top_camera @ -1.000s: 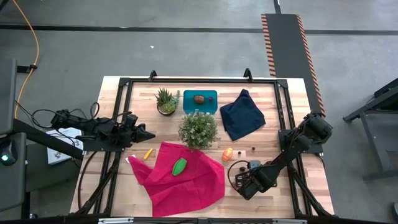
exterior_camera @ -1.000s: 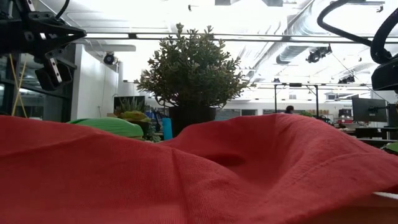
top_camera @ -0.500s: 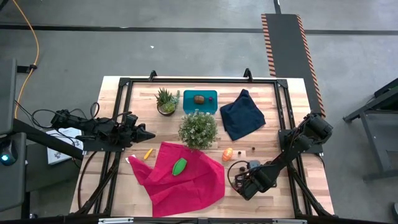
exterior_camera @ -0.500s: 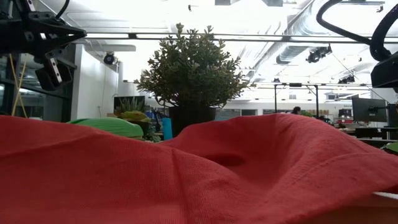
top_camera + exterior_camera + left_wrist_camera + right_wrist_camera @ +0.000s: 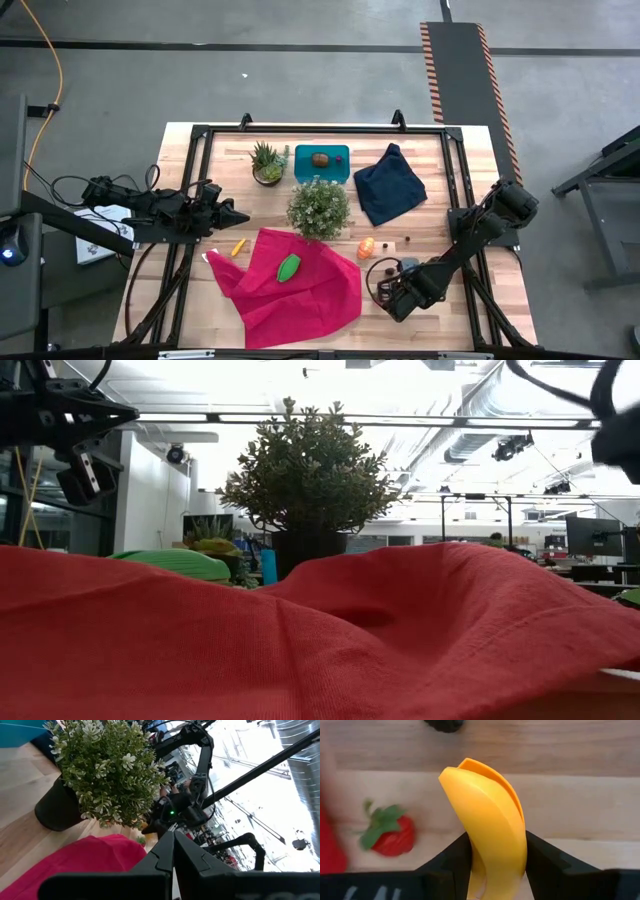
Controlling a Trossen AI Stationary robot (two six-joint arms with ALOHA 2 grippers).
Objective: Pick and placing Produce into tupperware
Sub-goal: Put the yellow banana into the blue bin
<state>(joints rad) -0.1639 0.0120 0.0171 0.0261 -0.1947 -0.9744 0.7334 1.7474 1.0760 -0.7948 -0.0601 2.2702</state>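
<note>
My right gripper points down near the table's front right and is shut on a yellow banana. In the high view the gripper hides the banana. A red strawberry and a tiny dark bit lie on the wood beside it. The teal tupperware stands at the far middle with a brown oval inside. A green piece lies on a red cloth. An orange piece lies by the cloth's left corner. My left gripper waits shut, held level over the table's left side. My right gripper pinches the banana between its two fingers, one on each side of the end nearest the wrist. The fingers come from above, pointing down. The banana stretches out roughly level from between the fingers, its curved free end away from them. I cannot tell whether that end touches the wood.
A bushy potted plant stands mid-table between the red cloth and the tupperware. A small succulent is left of the tub, and a navy cloth right of it. More dark bits lie near the strawberry.
In the low view my right arm has gone up a little, toward the top of the picture. Nothing else on the table has shifted.
</note>
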